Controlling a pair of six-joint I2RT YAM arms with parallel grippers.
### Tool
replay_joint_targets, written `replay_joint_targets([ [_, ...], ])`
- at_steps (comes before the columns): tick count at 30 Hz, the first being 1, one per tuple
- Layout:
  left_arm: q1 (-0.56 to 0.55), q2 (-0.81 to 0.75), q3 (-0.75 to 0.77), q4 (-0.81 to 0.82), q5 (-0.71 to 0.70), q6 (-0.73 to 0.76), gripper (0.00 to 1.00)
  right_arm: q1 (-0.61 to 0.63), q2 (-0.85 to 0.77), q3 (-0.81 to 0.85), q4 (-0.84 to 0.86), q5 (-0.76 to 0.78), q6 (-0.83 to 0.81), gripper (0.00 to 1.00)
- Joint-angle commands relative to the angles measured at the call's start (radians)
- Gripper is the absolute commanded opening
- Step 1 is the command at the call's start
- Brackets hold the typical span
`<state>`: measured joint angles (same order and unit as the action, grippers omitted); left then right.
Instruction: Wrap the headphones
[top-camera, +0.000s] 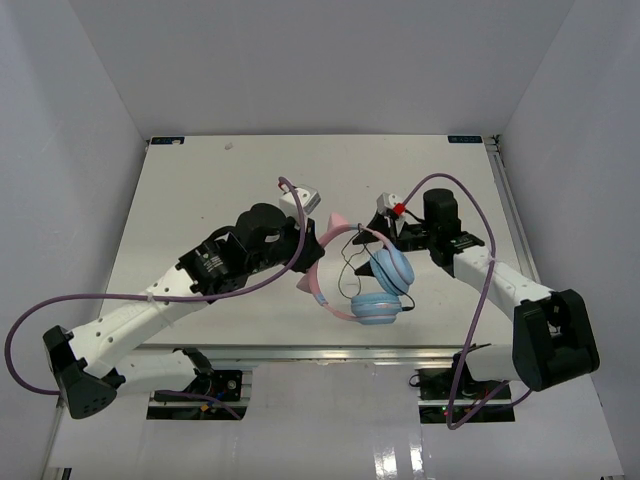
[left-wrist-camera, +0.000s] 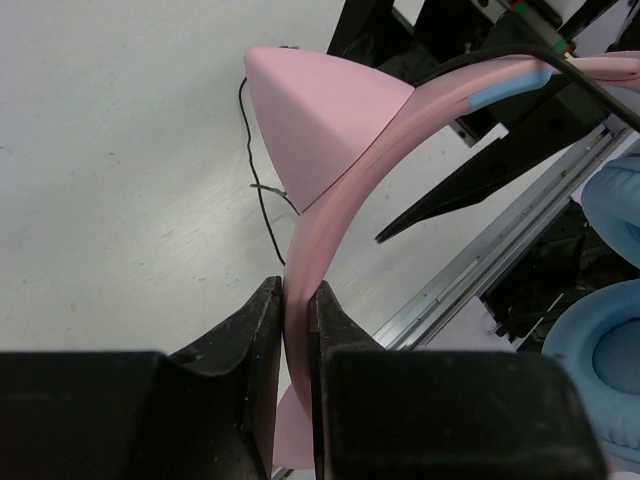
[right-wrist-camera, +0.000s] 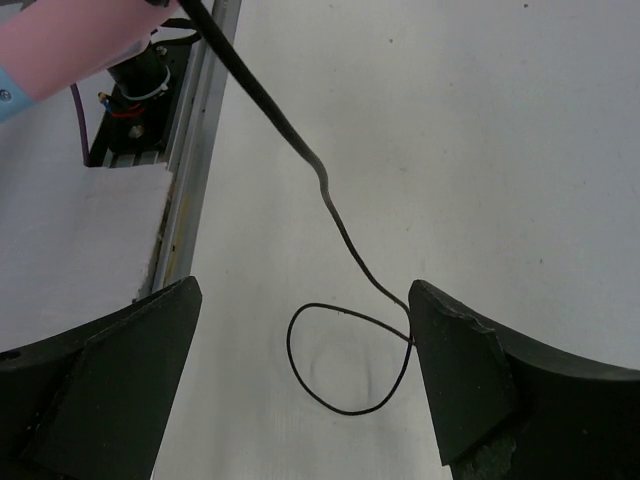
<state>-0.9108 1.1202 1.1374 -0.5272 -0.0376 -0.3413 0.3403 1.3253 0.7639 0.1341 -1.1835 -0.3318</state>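
Your left gripper (left-wrist-camera: 298, 300) is clamped on the pink headband (left-wrist-camera: 345, 170), just beside a cat ear (left-wrist-camera: 315, 110). The headphones (top-camera: 375, 285) sit between both arms, blue cups (top-camera: 378, 308) nearside of the headband. Your right gripper (right-wrist-camera: 303, 295) stands wide, just beside the headband. The cord (right-wrist-camera: 330, 200) loops between its fingers and reaches one finger's edge.

**My White Box**

My bench (top-camera: 200, 190) is matte white, closed in by plain white walls (top-camera: 60, 150) at left, right and back. An aluminium rail (top-camera: 510, 195) runs along its right edge. Beneath its near edge, a glossy white floor (top-camera: 330, 450) catches reflections.
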Motion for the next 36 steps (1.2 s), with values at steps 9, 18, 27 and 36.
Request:
replay_joint_targets([
  [9, 0.001, -0.016, 0.165, 0.02, 0.029, -0.077, 0.0, 0.08, 0.162, 0.084, 0.53, 0.042, 0.312, 0.95],
  [18, 0.001, 0.018, 0.256, 0.004, 0.013, -0.099, 0.0, 0.118, 0.233, 0.057, 0.772, 0.019, 0.519, 0.83],
  [27, 0.001, 0.046, 0.355, -0.015, -0.158, -0.111, 0.0, 0.132, 0.146, -0.082, 0.763, -0.01, 0.525, 0.45],
  [36, 0.003, 0.082, 0.426, -0.017, -0.368, -0.142, 0.0, 0.132, -0.02, -0.149, 0.494, -0.035, 0.347, 0.33],
])
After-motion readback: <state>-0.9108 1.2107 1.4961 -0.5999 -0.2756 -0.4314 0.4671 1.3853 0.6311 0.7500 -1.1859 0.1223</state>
